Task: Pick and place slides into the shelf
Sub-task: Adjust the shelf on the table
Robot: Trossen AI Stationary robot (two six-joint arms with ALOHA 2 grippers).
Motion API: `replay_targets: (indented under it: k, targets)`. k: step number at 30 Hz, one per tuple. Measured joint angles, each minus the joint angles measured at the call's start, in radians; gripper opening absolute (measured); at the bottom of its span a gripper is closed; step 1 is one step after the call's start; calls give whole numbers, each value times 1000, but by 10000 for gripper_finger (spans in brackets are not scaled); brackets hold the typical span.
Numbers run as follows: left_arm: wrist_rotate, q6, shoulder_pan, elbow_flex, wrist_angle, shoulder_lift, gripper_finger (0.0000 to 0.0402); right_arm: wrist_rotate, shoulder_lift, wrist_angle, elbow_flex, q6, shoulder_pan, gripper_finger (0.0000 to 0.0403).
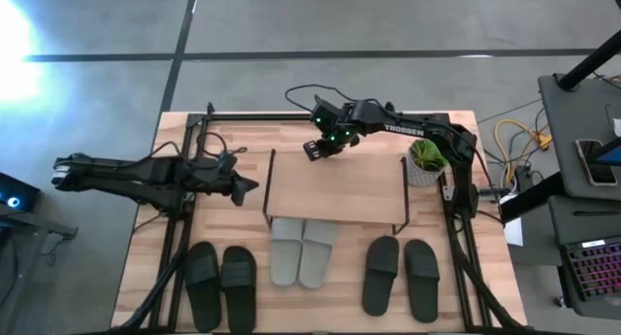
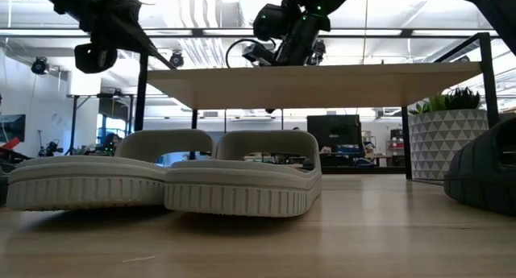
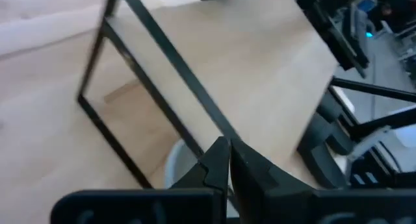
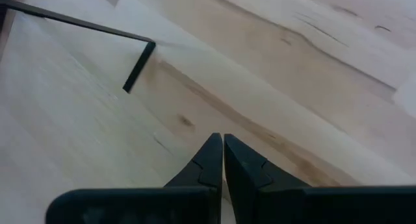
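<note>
High and low views show grey slides under the shelf.

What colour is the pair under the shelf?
Light grey pair, clearest in the high view.

Grey slides half under the shelf

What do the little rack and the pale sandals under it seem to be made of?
The shelf's top looks like light, matte wood with faint grain, and its thin legs look like black metal rod or wire. The grey slides seem to be moulded foam or rubber: one matte piece with ribbed sole edges. The exact material is uncertain.
</note>
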Motion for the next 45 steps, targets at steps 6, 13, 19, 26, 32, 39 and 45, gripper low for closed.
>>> replay_targets:
  k: [6, 13, 19, 26, 32, 39, 45]
  targets:
    - [-46, 1, -1, -2, -72, -32, 0, 188, -23, 38, 7, 6, 21, 9]
    - [-82, 32, -4, 0, -79, -76, 0, 480, -129, -97, 120, -63, 18, 9]
    - [-104, 89, -4, 0, -75, -112, 0, 560, -195, -656, 216, 32, 18, 9]
    - [-129, 127, -4, 0, -78, -123, 0, 472, -371, -664, 37, 200, 57, 9]
    - [-131, 136, -4, -3, -79, -118, 0, 230, -554, -652, -144, 183, 130, 9]
    - [-129, 137, -4, -9, -80, -118, 0, 68, -773, -655, -327, 322, 262, 9]
    - [-129, 134, -4, -8, -79, -120, 0, 109, -934, -655, -533, 565, 352, 9]
